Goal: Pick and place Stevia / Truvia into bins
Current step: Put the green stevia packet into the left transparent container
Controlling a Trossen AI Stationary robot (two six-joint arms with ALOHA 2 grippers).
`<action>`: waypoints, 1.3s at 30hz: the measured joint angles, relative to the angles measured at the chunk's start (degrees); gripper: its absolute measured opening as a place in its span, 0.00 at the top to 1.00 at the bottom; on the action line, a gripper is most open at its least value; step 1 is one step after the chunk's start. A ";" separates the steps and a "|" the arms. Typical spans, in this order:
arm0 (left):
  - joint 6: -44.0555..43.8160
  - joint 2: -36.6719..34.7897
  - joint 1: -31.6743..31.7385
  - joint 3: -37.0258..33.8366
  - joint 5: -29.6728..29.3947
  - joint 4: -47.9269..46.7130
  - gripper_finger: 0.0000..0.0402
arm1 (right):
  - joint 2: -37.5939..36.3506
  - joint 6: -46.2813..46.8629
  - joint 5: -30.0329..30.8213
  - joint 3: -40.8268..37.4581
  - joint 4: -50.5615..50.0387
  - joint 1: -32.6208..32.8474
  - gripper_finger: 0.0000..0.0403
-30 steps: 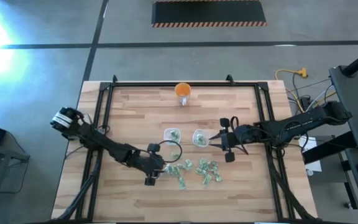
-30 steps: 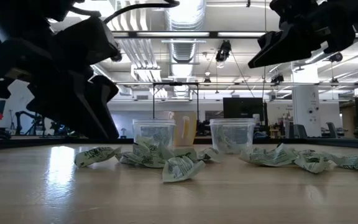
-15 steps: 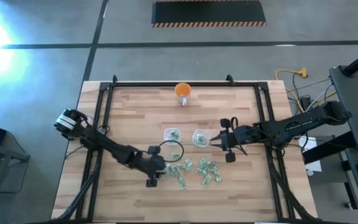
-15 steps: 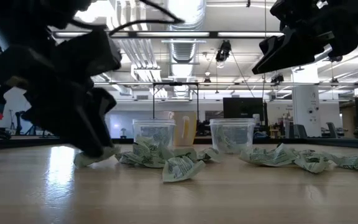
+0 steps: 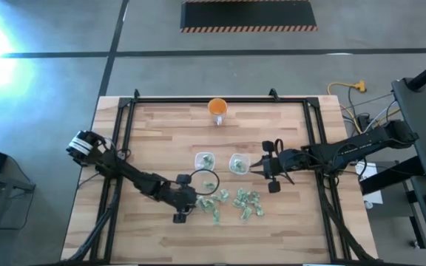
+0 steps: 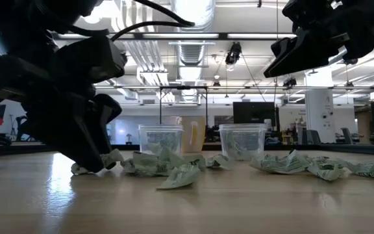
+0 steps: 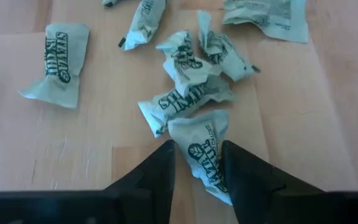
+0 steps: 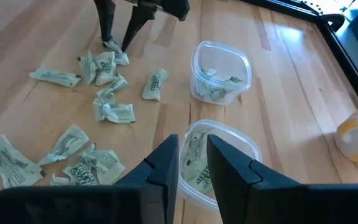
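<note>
Green-white sachet straddled by left gripper, jaws spread: pick step. Next: pinch, lift, carry to bin. Right gripper over other bin, jaws slightly apart, empty.

Overhead, table-level and two close wrist views share the sachets.

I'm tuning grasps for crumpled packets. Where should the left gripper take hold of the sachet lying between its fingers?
Probably across the narrow middle of the crumpled pale green-and-white paper sachet, coming straight down. It lies flat on the wooden table, and the left gripper already straddles it.
</note>
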 joint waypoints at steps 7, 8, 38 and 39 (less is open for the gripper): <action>2.78 -0.58 -0.07 -0.03 -0.28 -0.21 0.96 | 0.00 -0.12 0.00 -0.01 -0.21 0.00 0.82; 2.80 -0.78 -0.07 -0.03 -0.34 -0.26 0.98 | 0.00 -0.13 0.00 -0.01 -0.22 0.00 0.82; 25.43 -23.87 1.98 0.11 -33.66 -7.24 1.00 | 0.00 -0.17 0.02 -0.01 -0.22 -0.02 0.84; 25.47 -24.37 2.19 -0.05 -33.61 -7.40 1.00 | 0.00 -0.18 0.02 -0.01 -0.22 -0.02 0.84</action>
